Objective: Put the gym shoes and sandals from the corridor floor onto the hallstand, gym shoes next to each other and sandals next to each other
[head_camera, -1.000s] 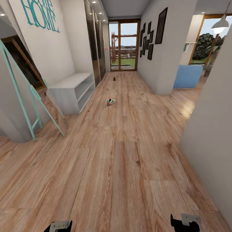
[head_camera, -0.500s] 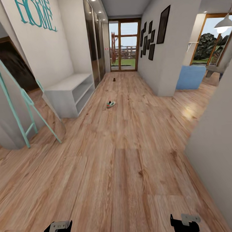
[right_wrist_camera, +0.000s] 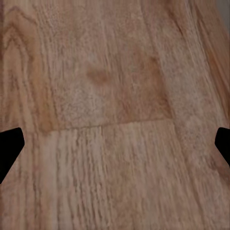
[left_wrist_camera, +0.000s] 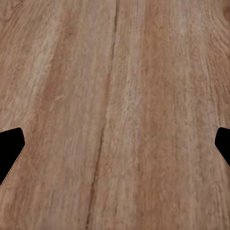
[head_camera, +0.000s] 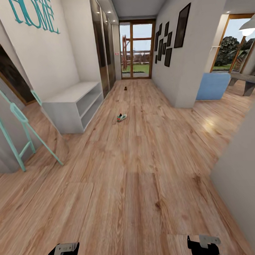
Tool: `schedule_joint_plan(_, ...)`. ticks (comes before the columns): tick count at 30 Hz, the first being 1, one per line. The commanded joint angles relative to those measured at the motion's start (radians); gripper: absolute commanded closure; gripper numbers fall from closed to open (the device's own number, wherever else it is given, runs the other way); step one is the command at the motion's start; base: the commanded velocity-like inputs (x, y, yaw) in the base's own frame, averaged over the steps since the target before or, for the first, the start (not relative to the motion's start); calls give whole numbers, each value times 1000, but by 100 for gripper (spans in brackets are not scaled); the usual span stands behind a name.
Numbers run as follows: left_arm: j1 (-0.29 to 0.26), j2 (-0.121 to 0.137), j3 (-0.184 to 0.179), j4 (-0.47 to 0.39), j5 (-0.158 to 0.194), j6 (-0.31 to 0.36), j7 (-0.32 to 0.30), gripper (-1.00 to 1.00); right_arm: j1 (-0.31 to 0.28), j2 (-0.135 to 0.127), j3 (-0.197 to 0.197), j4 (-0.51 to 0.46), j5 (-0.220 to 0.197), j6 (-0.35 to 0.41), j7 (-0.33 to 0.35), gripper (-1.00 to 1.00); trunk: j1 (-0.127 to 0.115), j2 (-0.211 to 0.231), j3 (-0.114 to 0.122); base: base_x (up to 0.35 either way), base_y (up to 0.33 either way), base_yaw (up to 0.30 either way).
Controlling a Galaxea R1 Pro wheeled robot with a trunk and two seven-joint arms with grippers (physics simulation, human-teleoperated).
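Corridor floor: light wood-grain planks running toward a glazed door at the far end; walls close on both sides.
Hallstand: pale bench unit against the left wall, flat top and open shelves bare of shoes.
Gym shoe: one white sneaker with green and red marks, lying mid-corridor, just past the hallstand's near end.
Dark object: small, far down the floor near the door; probably a sandal, too small to confirm.
Left gripper: fingers spread wide, nothing between them, planks beneath.
Right gripper: likewise released and empty.
Handling: the sneaker is judged light and soft-sided; pinching the stiffer heel collar or sidewall should hold best.
Clearance: wide open floor ahead; a turquoise ladder frame leans at the left, a wall corner crowds the right.
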Motion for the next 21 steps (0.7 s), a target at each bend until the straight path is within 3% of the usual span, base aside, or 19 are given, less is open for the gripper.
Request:
schedule_joint_plan(1,-1,-1,8,0,-6,-4,-8,-100,-1,0,-2,1,-4,-4,1,-100,0,0,-1,339,0,0)
schedule_joint_plan(21,-1,-1,8,0,-6,-4,-8,-100,-1,0,-2,1,-4,-4,2,-100,0,0,-1,339,0,0)
